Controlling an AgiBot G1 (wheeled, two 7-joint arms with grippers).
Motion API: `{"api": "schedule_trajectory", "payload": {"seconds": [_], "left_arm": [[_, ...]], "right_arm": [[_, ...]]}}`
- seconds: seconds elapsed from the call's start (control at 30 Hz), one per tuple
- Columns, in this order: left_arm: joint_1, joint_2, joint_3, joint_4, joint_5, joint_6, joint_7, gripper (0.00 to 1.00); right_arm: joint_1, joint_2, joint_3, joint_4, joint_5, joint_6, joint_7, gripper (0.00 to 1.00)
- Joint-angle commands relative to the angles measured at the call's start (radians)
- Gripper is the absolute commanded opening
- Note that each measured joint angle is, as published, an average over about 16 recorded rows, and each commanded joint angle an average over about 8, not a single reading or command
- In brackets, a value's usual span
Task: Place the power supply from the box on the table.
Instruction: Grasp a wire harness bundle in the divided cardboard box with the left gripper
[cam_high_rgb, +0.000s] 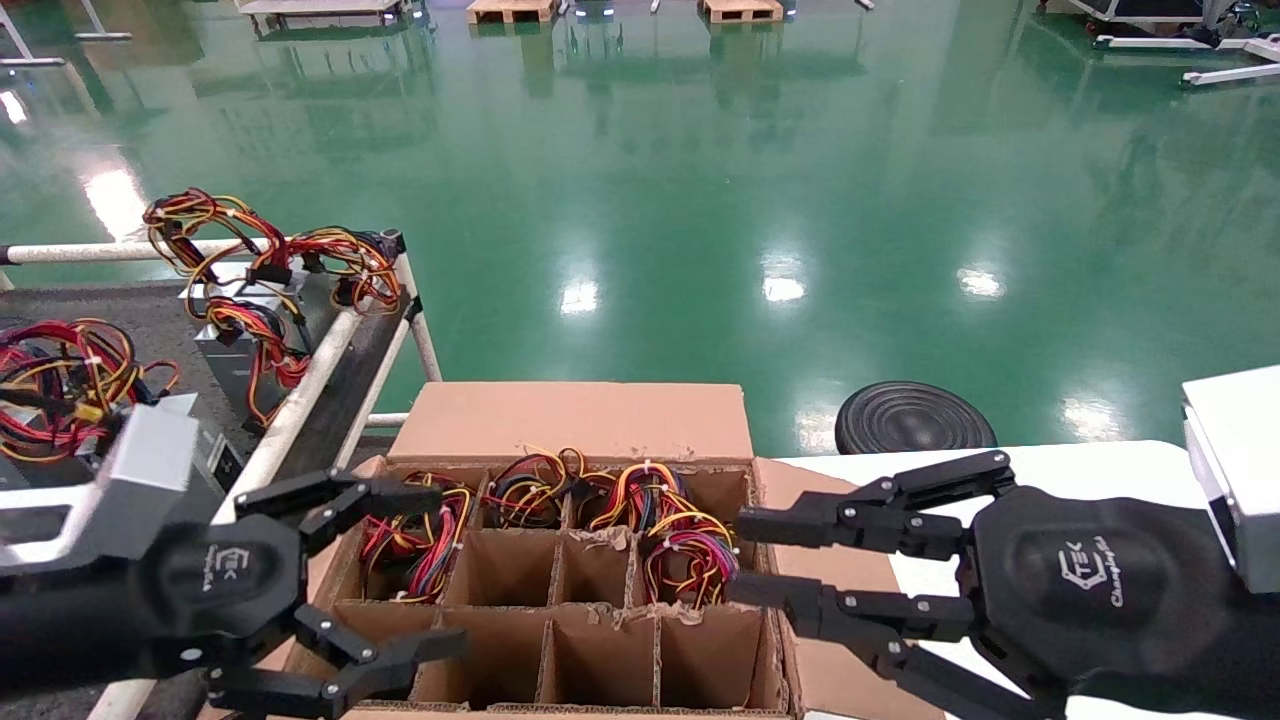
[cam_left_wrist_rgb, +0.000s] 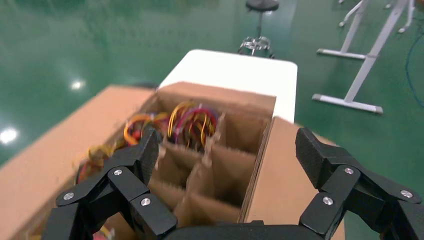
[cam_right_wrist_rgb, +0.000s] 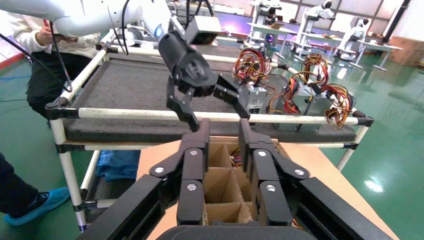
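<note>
The brown box (cam_high_rgb: 570, 420) stands low in the middle, its grid of cells open. Bundles of red, yellow and black wires (cam_high_rgb: 670, 530) fill the far row of cells; the power supply bodies under them are hidden. My left gripper (cam_high_rgb: 440, 570) hangs open over the box's left edge with nothing in it, wide apart in its own view (cam_left_wrist_rgb: 227, 150). From the right, my right gripper (cam_high_rgb: 738, 555) reaches toward the box's right wall, open and empty (cam_right_wrist_rgb: 223, 131). The dark grey table (cam_high_rgb: 150, 320) with white rails sits to the left.
Several power supplies (cam_high_rgb: 240, 350) with wire bundles lie on the table (cam_right_wrist_rgb: 130, 85). A white tabletop (cam_high_rgb: 1100, 460) is under my right arm, a black round stool (cam_high_rgb: 910, 415) beyond it. A person (cam_right_wrist_rgb: 45, 55) stands behind the table. Green floor stretches ahead.
</note>
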Motion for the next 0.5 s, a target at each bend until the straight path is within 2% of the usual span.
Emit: {"api": "schedule_trajectory", "payload": {"seconds": [0.03,0.5], "left_arm": [[0.004,-0.01,0.016,0.0,0.018,-0.015,-0.024,1.0],[0.045,-0.043,0.104,0.009,0.102,-0.136,-0.184,1.0]], "right_arm": [[0.0,0.0,0.0,0.0,0.0,0.0,0.0,0.0],[0.0,0.0,0.0,0.0,0.0,0.0,0.0,0.0]]}}
